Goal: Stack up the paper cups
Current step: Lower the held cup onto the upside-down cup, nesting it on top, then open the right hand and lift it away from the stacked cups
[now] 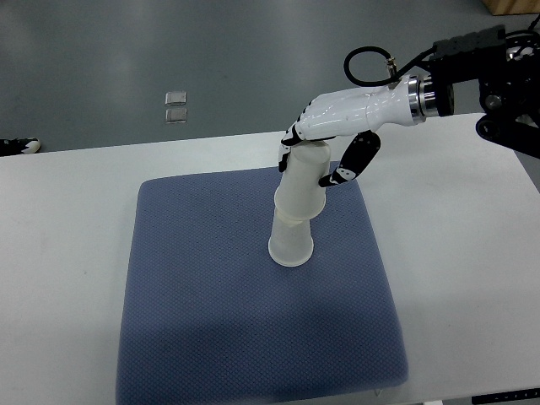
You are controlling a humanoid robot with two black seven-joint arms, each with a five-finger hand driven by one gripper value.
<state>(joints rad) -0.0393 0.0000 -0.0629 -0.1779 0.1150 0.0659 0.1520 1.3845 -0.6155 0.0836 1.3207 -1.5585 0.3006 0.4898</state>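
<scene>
Right robot hand (331, 143) around upper cup (302, 181)

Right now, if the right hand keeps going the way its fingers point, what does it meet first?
The right hand is shut on the upper cup; pushed further left and down, that cup would likely seat deeper on the lower cup.

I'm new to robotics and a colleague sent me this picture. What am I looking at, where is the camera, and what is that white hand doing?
The one camera looks steeply down from the robot's own side. The robot's right hand, white with black finger joints, reaches in from the right edge on a black arm. Its fingers are closed around the upper paper cup, upside down and set over a lower paper cup, also upside down; the stack leans slightly. The cups stand on a blue-grey mat on a white table. The left hand is out of view.
</scene>
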